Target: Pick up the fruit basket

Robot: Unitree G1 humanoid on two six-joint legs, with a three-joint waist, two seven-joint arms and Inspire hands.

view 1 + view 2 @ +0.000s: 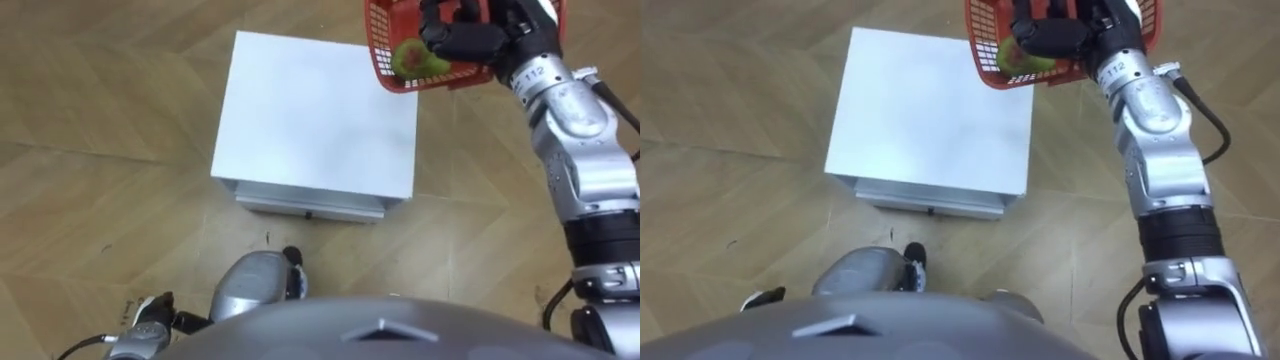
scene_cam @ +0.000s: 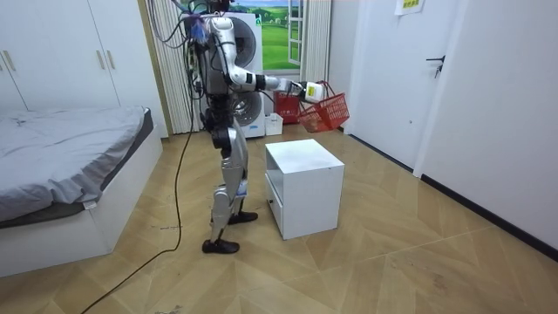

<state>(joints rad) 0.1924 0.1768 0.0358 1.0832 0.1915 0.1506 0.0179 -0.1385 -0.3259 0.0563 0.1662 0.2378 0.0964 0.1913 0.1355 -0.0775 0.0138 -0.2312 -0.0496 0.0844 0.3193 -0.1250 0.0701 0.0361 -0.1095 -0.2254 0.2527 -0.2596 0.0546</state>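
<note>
My right hand holds the red mesh fruit basket in the air, dark fingers curled round its handle. The basket hangs tilted above the far right corner of the white cabinet. A green fruit with a reddish patch lies inside it, partly behind the fingers. In the room view I stand upright beside the cabinet with the right arm stretched out and the basket clear of the top. My left hand hangs low at my side.
The cabinet has a drawer in its front. Wooden floor lies all round it. A bed stands at the room view's left, a washing machine and a second red thing behind me, a door at the right.
</note>
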